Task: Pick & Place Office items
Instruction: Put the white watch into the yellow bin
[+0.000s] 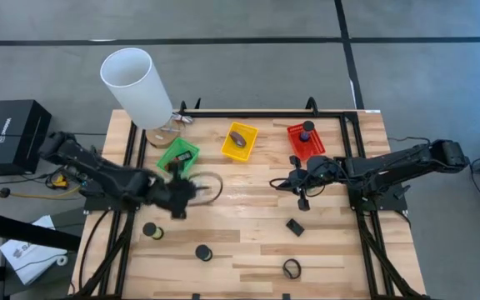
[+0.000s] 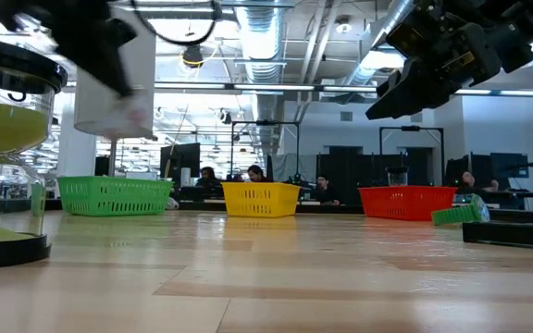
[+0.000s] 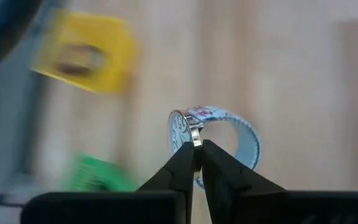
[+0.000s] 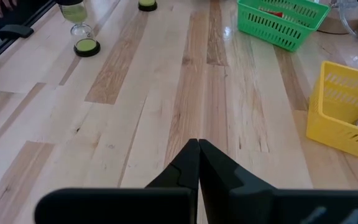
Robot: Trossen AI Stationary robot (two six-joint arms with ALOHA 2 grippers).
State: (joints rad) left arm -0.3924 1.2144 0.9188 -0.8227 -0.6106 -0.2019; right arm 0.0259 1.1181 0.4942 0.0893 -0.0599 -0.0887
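Observation:
My left gripper (image 3: 196, 148) is shut on a wristwatch (image 3: 229, 134) with a white face and a pale blue strap closed in a loop. In the high view the gripper (image 1: 188, 192) and the watch's loop (image 1: 210, 185) hang over the table just in front of the green basket (image 1: 179, 155). My right gripper (image 1: 301, 198) waits shut and empty in front of the red basket (image 1: 305, 142). Two black-capped hourglasses (image 1: 152, 231) (image 1: 203, 252), a dark clip (image 1: 295, 226) and a black ring (image 1: 292, 268) lie on the near half of the table. My left gripper pinches the watch between its two fingertips at the rim of the case (image 3: 194, 132), where the strap joins it. The face stands on edge and the strap loop (image 3: 248, 138) sticks out beyond the fingertips. The watch is held clear of the table.
The yellow basket (image 1: 240, 140) stands between the green and red ones and holds a dark item. A big white cylinder (image 1: 136, 83) rises at the far left corner. One hourglass with green sand (image 2: 3, 157) stands near the low camera. Bare wood lies mid-table (image 1: 248, 208).

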